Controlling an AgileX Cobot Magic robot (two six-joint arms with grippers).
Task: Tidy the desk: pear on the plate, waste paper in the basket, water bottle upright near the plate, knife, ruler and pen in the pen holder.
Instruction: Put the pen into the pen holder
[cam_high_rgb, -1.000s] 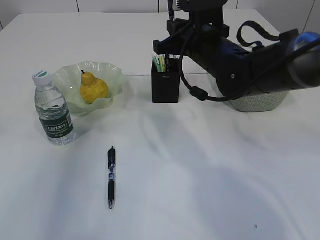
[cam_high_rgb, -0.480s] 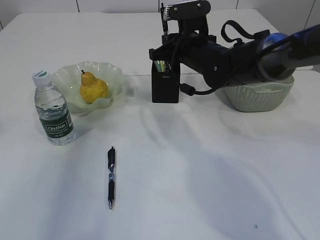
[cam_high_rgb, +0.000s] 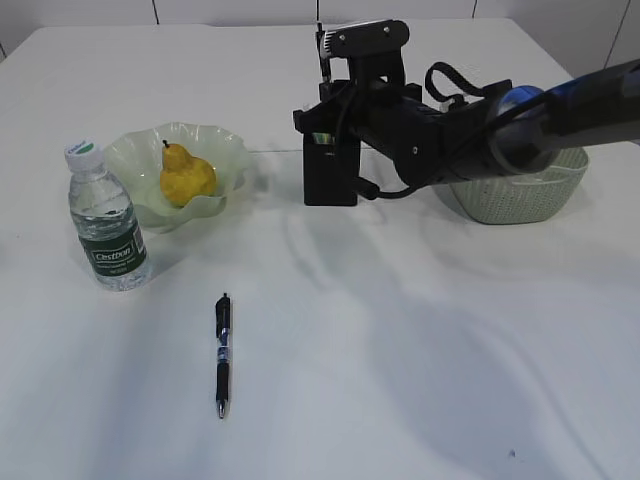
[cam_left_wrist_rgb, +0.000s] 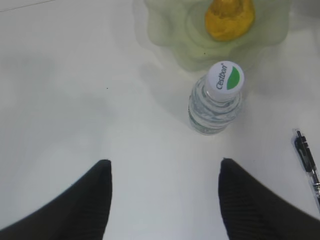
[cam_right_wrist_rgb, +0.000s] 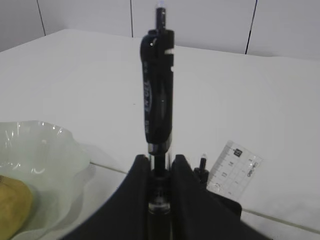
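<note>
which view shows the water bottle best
The exterior view: the water bottle stands upright, label readable, beside the plate. The left wrist view sees mainly its cap from above; the right wrist view misses it.

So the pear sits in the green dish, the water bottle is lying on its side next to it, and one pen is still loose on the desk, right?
Not quite: the water bottle stands upright, cap up, as the exterior view shows. The pear does sit in the green dish, and one pen lies loose on the desk.

White panelled wall (cam_right_wrist_rgb: 200, 22) behind, dark vertical seams, soft even light
</note>
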